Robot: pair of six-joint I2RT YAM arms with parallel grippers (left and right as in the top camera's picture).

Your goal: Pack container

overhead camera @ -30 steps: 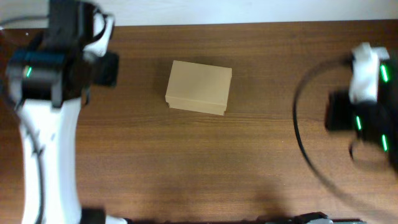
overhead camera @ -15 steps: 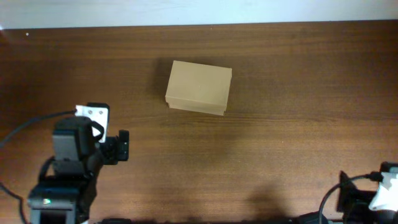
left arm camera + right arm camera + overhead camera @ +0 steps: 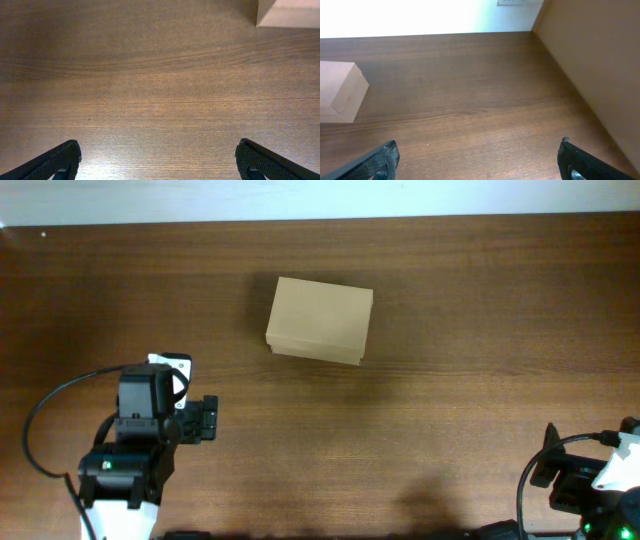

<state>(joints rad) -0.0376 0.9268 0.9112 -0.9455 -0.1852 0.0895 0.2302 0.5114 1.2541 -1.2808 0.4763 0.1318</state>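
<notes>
The container [image 3: 320,320], a tan cardboard box with its lid down, sits on the brown table toward the back middle. My left gripper [image 3: 205,420] is near the front left, well short of the box. In the left wrist view the left gripper [image 3: 157,152] is open with only bare wood between its fingers, and a corner of the container [image 3: 290,12] shows at the top right. My right arm [image 3: 585,480] is at the front right corner. The right gripper [image 3: 477,150] is also open and empty, with the container [image 3: 340,92] far off to its left.
The wooden table [image 3: 450,400] holds nothing else that shows. A white wall [image 3: 420,15] runs along its far edge. A tan panel [image 3: 600,60] stands along the table's right side in the right wrist view. Black cables trail from both arms at the front edge.
Both arms have drawn back from the far left and right of the table to its near edge. Both grippers have gone from shut to open. The container has not moved.
</notes>
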